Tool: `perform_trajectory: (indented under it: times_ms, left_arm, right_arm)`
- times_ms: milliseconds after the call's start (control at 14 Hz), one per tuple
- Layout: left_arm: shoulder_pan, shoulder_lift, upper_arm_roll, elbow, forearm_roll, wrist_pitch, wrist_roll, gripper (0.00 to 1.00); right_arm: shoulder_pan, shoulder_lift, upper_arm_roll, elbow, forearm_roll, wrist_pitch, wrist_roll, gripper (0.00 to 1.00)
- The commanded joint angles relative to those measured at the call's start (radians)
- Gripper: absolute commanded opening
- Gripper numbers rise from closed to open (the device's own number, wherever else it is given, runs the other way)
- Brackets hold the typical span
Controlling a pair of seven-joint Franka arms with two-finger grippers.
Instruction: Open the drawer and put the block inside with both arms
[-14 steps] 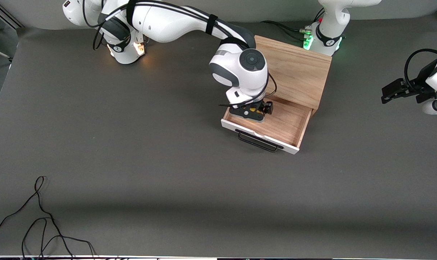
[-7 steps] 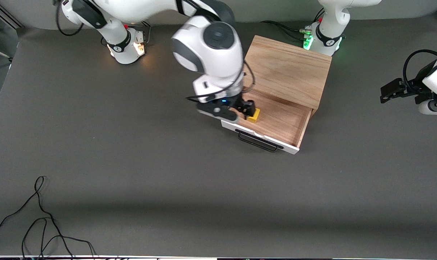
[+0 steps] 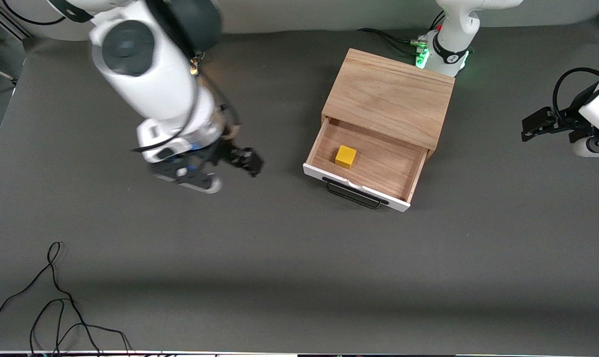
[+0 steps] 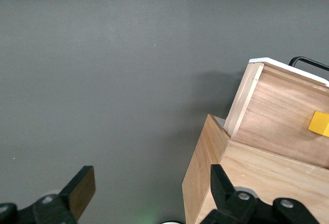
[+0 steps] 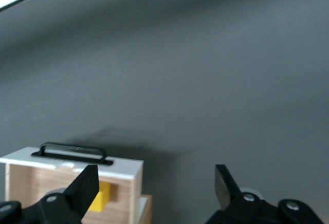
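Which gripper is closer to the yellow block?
The right gripper, open over bare table beside the drawer holding the block. The left gripper waits farther off.

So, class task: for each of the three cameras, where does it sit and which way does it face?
Front view: high across the table, facing both arms; right tool and left tool show.
Left wrist view: on the left arm, over the light-wood box; open fingers show.
Right wrist view: on the right arm; open fingers show.
All share the small yellow cube in the drawer.
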Motion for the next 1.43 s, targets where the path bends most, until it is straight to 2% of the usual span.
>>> perform_trajectory:
  times_ms: [0, 286, 500, 571, 714, 786, 1000, 1357]
  left_arm:
    - [-0.011, -0.02, 0.008, -0.014, 0.014, -0.001, 0.016, 1.0]
    - [-0.011, -0.02, 0.008, -0.014, 0.014, -0.001, 0.015, 1.0]
    - [-0.011, -0.018, 0.006, -0.014, 0.014, -0.001, 0.015, 1.0]
    - [-0.011, -0.018, 0.008, -0.014, 0.014, -0.001, 0.015, 1.0]
    - [-0.013, -0.016, 0.008, -0.016, 0.014, -0.001, 0.015, 1.0]
    - [-0.013, -0.016, 0.006, -0.016, 0.014, -0.001, 0.015, 1.0]
    - [-0.013, -0.015, 0.006, -0.014, 0.014, -0.001, 0.015, 1.0]
    - [-0.019, -0.01, 0.006, -0.014, 0.014, -0.001, 0.012, 1.0]
  right_arm:
    - [-0.133, -0.153, -0.001, -0.188, 0.055, 0.021, -0.168, 1.0]
    - [-0.317, -0.275, -0.006, -0.34, 0.071, -0.014, -0.397, 1.0]
    - [-0.334, -0.387, -0.107, -0.482, 0.077, 0.001, -0.527, 1.0]
    - [-0.336, -0.418, -0.137, -0.534, 0.077, 0.03, -0.549, 1.0]
    - [-0.325, -0.47, -0.24, -0.637, 0.089, 0.128, -0.671, 1.0]
    - [-0.322, -0.478, -0.255, -0.662, 0.089, 0.154, -0.679, 1.0]
    - [-0.322, -0.509, -0.257, -0.723, 0.089, 0.21, -0.68, 1.0]
    - [-0.311, -0.511, -0.254, -0.691, 0.095, 0.158, -0.732, 1.0]
